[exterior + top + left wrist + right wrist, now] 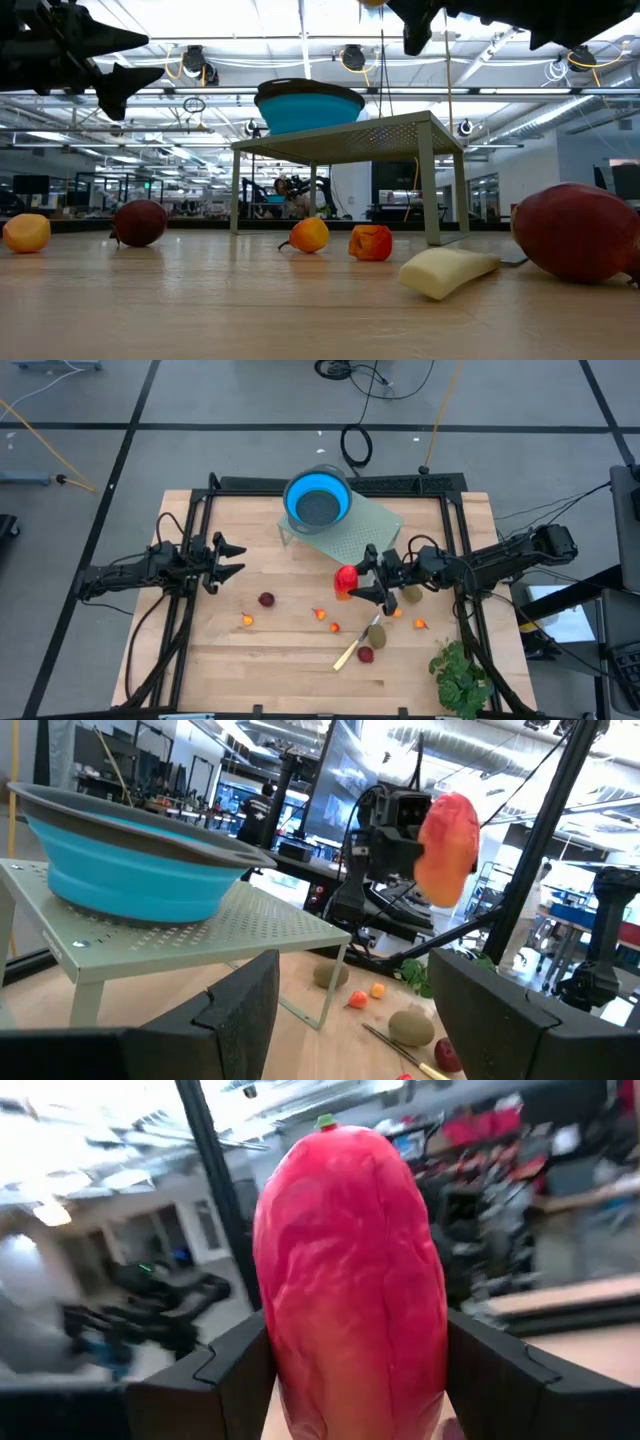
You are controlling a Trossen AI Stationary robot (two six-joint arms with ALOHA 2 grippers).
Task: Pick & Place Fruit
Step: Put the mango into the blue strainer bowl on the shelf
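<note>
My right gripper [354,582] is shut on the longer red-orange fruit [350,1280], held above the table near the stand's near right corner. My left gripper [238,560] waits open at the table's left with nothing between its fingers. On the wood lie two dark red balls [266,599] [366,655], two brownish-green ovals [376,634] [411,595] and several tiny orange pieces [247,620]. A blue bowl [317,500] sits on a pale green perforated stand [365,525] at the far middle. My right gripper pinches the red-orange fruit by its two long sides [275,1350] between the two fingers. The fingers come about level from the table's right side. The fruit stands lengthwise in the hold, its green stem tip [325,1122] up, lifted clear of the table [447,848].
A pale-handled knife [352,650] lies near the front among the fruit. A leafy green bunch [460,675] sits at the near right corner. The stand's thin legs [432,190] stand on the table at the back.
</note>
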